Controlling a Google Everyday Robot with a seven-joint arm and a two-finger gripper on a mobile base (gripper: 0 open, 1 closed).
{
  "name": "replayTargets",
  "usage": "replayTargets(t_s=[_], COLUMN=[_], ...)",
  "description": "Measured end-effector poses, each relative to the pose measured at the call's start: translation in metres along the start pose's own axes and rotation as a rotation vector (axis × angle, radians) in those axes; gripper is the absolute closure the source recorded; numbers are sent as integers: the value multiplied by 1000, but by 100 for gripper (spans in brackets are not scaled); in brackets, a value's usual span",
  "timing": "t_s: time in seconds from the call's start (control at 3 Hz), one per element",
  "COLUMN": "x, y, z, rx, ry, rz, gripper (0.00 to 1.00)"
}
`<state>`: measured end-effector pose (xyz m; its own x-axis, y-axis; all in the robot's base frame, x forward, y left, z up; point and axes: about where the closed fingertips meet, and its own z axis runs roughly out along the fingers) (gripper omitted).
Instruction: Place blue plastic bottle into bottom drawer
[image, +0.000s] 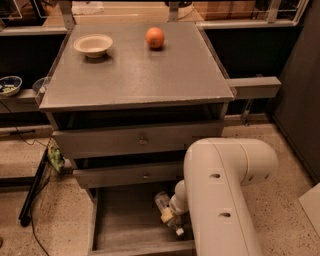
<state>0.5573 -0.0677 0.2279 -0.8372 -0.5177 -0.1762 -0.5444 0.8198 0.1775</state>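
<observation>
Gripper (172, 214) in bottom drawer (120, 220) near its 3 o'clock wall, at blue plastic bottle (162, 201), grip cannot be told, open floor toward 9 o'clock.

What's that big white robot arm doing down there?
The robot's white arm reaches down into the open bottom drawer. Its gripper is low inside the drawer, right at the blue plastic bottle, though the arm hides much of it. An orange and a bowl sit on the cabinet top.
</observation>
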Motion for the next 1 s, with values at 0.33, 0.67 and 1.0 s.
replayTargets(t_s=[0.33, 0.67, 1.0], x=[7, 8, 8], y=[-10, -11, -12], z=[26, 28, 33], rx=[-15, -15, -14], ry=[19, 20, 21], rz=[52, 57, 69], gripper=[100, 100, 100])
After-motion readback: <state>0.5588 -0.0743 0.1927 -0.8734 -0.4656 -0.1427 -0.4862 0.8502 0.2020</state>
